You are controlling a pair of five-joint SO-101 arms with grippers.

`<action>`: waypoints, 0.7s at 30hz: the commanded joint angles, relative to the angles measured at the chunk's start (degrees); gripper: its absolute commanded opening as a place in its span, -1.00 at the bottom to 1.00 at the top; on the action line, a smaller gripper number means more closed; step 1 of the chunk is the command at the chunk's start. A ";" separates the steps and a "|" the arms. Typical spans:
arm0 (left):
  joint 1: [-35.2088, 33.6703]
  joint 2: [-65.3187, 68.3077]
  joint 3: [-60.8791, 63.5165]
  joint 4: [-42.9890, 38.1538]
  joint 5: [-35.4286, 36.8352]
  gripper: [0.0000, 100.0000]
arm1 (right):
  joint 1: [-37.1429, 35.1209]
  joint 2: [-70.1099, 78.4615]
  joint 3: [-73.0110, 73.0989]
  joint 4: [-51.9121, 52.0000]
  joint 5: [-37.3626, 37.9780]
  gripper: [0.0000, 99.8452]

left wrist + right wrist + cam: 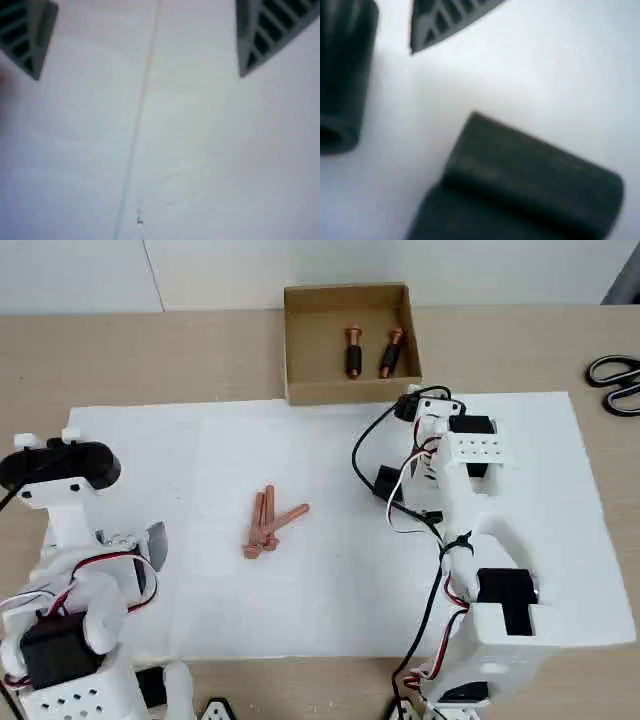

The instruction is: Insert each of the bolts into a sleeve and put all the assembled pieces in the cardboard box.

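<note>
high view: the box (300, 390) sits at the far edge of the white sheet (330, 590). two assembled pieces (354, 352) lie inside it, side by side and slightly apart. three bare bolts (268, 525) lie bunched and touching near the middle of the sheet, well apart from both arms. the left arm (60, 540) stands at the near left corner. the right arm (470, 455) stretches along the right side, its end just short of the box's near wall. scissors (615, 380) lie on the bare table (150, 350) at the far right.

left wrist view: the left gripper (139, 75) hangs over plain sheet, its fingers (30, 35) spread wide with nothing between them.

right wrist view: the right gripper (445, 22) is close above the sheet. whether it is open or closed cannot be told, and nothing is seen in its hold. a black sleeve (340, 75) lies near it, its hollow end showing. a bigger dark block (520, 185) lies beside the sleeve, too blurred to name.
</note>
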 commanded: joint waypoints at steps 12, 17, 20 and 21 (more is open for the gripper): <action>0.26 -0.53 -2.77 0.26 0.26 -0.51 | -0.04 4.70 -0.35 -5.93 0.62 -0.66; 0.26 -0.53 -2.77 0.26 0.26 -0.51 | 0.04 4.70 -0.44 -5.93 0.62 -0.82; 0.26 -0.53 -2.77 0.26 0.26 -0.51 | 0.13 4.70 -0.44 -5.93 0.62 -0.92; 0.26 -0.53 -2.77 0.26 0.26 -0.51 | 0.31 4.62 -0.44 -5.93 0.62 -0.95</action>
